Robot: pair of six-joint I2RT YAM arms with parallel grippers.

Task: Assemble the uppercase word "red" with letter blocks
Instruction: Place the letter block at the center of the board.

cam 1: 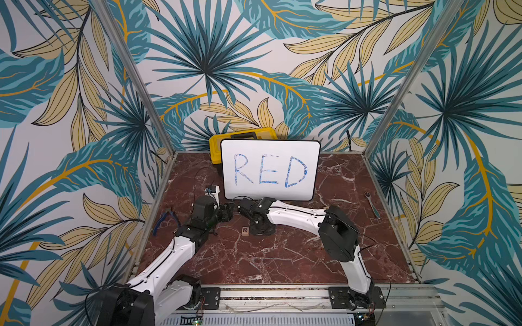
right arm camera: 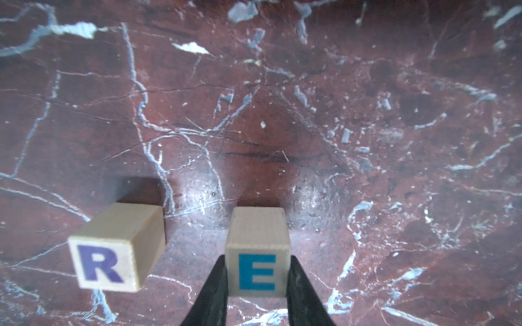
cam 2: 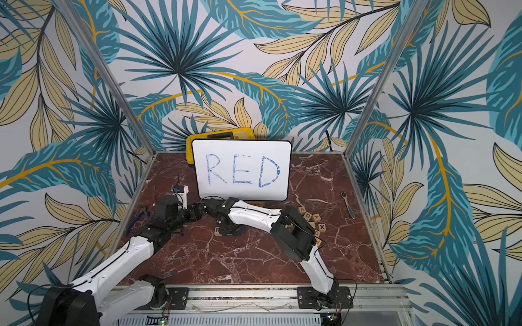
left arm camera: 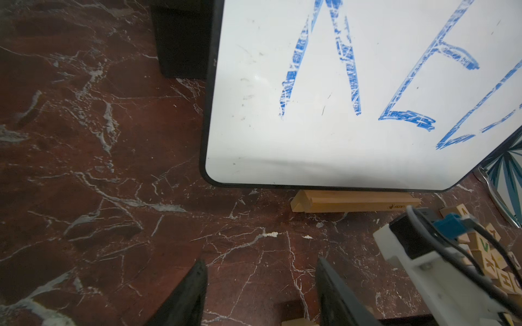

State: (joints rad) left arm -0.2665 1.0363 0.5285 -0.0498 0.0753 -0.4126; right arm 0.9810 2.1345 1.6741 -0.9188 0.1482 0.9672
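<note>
1. The R block (cam 1: 245, 231) sits on the table (cam 1: 282, 262), near the middle, so that one is placed
2. My right gripper (right arm camera: 257, 261) is clamped on the E block (right arm camera: 257, 271) at R's 3 o'clock, with a gap between them. I still have to release it
3. My left gripper (left arm camera: 261, 262) has its jaws apart and holds nothing
4. D is not fetched. I judge it lies in the block pile (cam 2: 312, 223) at the table's 3 o'clock, though I can't pick it out

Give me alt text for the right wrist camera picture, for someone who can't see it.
The right pincer grips a light-wood E block by two opposite sides, its blue-green letter facing the camera. A matching R block with a dark letter lies beside it, not touching, on the red marble tabletop.
</note>
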